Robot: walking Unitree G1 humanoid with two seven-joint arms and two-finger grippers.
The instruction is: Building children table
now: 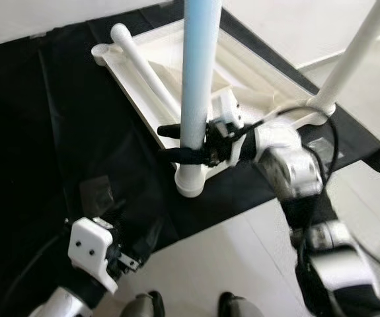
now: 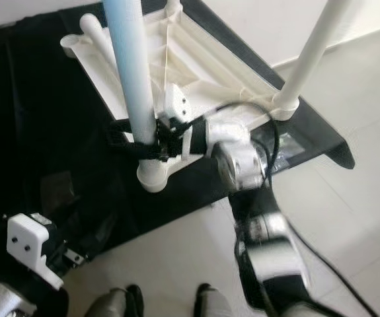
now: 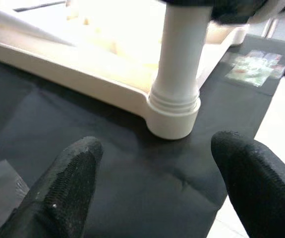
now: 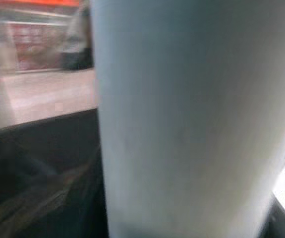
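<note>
A white children's table top (image 1: 133, 99) lies upside down on a black cloth (image 1: 38, 132). A pale leg (image 1: 199, 66) stands upright in its near corner socket (image 1: 191, 179). My right gripper (image 1: 162, 142) is shut on this leg just above the socket, one black finger on each side. In the right wrist view the leg (image 4: 182, 124) is very close. A second leg (image 1: 355, 53) stands upright at the right corner. A loose leg (image 1: 147, 69) lies across the table top. My left gripper (image 3: 157, 144) is open, low over the cloth, facing the socket (image 3: 174, 111) from a short distance.
The cloth's front edge meets a pale tiled floor (image 1: 242, 264), where my feet (image 1: 153, 304) stand. A clear plastic bag (image 1: 97, 191) lies on the cloth near my left arm. A printed packet (image 3: 254, 67) lies by the right corner.
</note>
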